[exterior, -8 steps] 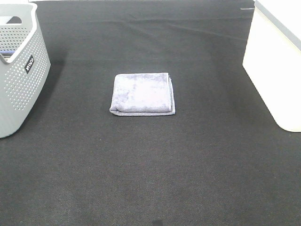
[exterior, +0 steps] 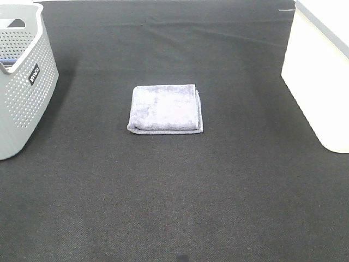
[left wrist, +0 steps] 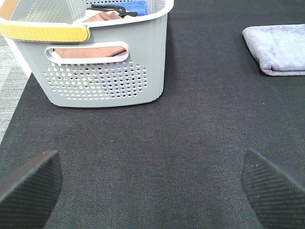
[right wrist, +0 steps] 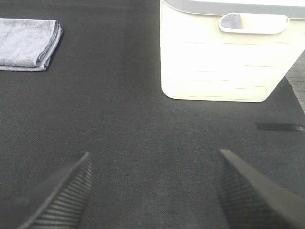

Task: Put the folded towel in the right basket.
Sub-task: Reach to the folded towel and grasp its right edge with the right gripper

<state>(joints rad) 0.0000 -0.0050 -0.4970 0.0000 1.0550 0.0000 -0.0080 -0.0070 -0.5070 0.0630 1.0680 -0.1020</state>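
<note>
The folded grey-lavender towel (exterior: 165, 108) lies flat on the black mat in the middle of the table. It also shows in the left wrist view (left wrist: 278, 48) and in the right wrist view (right wrist: 27, 43). The right basket (exterior: 322, 71) is white and stands at the right edge; the right wrist view shows its wall (right wrist: 224, 62). Neither arm shows in the high view. My left gripper (left wrist: 150, 183) is open and empty over bare mat. My right gripper (right wrist: 152, 191) is open and empty, well short of the towel and basket.
A grey perforated basket (exterior: 22, 82) stands at the left edge; in the left wrist view it (left wrist: 105, 67) holds brown and blue cloths and has a yellow handle. The black mat (exterior: 174, 191) covers the table.
</note>
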